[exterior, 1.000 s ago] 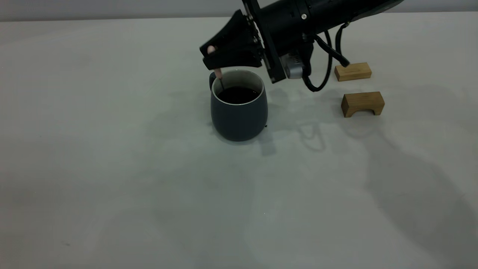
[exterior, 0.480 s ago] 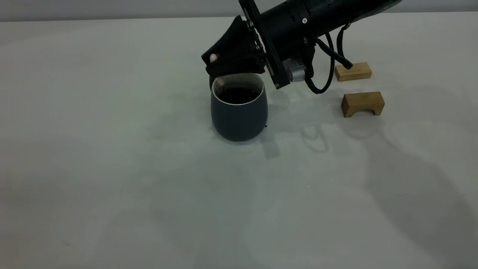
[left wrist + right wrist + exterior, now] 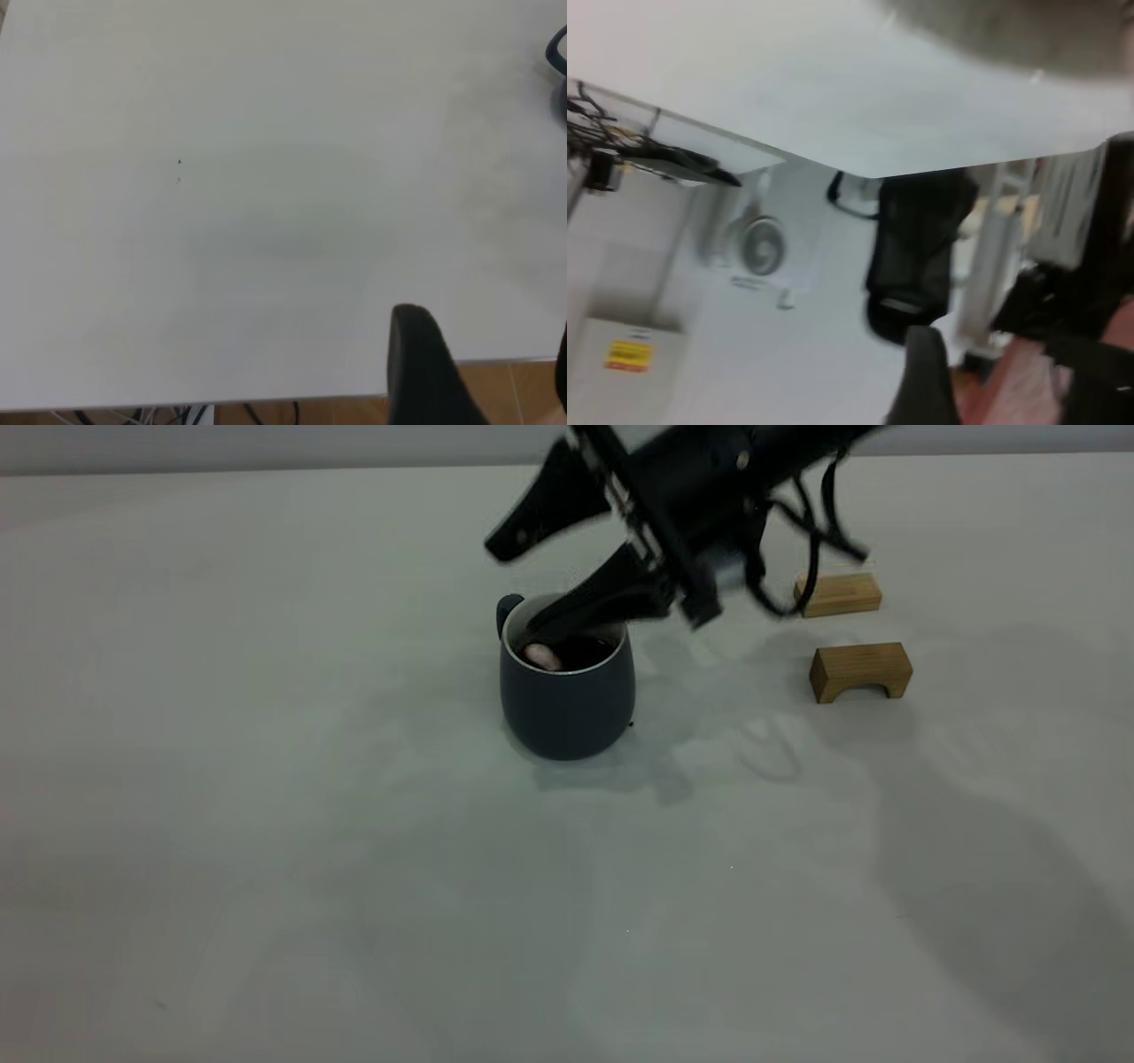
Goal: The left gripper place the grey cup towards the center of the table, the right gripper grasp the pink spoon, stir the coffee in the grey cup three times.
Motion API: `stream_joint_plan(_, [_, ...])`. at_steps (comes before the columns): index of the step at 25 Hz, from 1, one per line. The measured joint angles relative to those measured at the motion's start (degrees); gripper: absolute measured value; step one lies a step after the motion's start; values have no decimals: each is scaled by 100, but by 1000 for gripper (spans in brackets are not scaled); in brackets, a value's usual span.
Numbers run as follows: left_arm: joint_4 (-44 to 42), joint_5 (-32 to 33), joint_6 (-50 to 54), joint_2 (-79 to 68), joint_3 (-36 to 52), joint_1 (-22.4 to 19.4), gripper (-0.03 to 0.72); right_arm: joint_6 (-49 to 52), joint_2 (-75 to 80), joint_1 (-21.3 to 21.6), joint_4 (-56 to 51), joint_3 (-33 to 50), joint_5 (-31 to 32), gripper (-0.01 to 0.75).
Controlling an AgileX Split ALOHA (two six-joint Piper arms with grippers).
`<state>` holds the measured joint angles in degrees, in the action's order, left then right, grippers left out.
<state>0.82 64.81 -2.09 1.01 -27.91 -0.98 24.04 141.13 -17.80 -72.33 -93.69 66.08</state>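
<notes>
The grey cup [image 3: 567,704] stands upright near the middle of the table [image 3: 266,824], with dark coffee [image 3: 589,651] inside. The pink spoon [image 3: 542,657] lies in the cup; only its pink handle end shows, resting against the near-left inner wall. My right gripper [image 3: 516,592] hovers over the cup, open. One of its fingers [image 3: 532,522] points down and to the left, the other dips past the rim. Nothing is held between them. The right wrist view is blurred by motion. My left gripper [image 3: 487,372] is open at the table's edge, far from the cup.
Two tan wooden blocks sit right of the cup: a flat one [image 3: 837,593] farther back and an arched one [image 3: 859,670] nearer. The right arm's cable [image 3: 797,540] loops above them. Bare table [image 3: 266,177] stretches left and in front of the cup.
The right gripper has tilted and opened over the cup. The spoon has left its fingers and now lies in the cup with the pink handle at the rim.
</notes>
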Motion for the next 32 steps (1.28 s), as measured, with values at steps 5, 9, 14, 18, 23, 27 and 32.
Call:
stream_joint_plan(5, [0,0,0,0,0,0,434,-640,-1134,4,1183,0,78,685])
stream_joint_plan(9, [0,0,0,0,0,0,434,-1151,-2155,4,2218,0,184,652])
stream_joint_plan(14, [0,0,0,0,0,0,434,-1413,-3225,4,3147,0,306,557])
stream_joint_plan(18, [0,0,0,0,0,0,434,-1433,-3860,4,3272,0,369,475])
stream_joint_plan(23, [0,0,0,0,0,0,434,-1433,-4407,4,3256,0,404,378])
stream_joint_plan(27, [0,0,0,0,0,0,434,-2037,-4727,11,3346,0,429,307])
stream_joint_plan(32, [0,0,0,0,0,0,434,-3571,-5581,-27,3938,308,431,227])
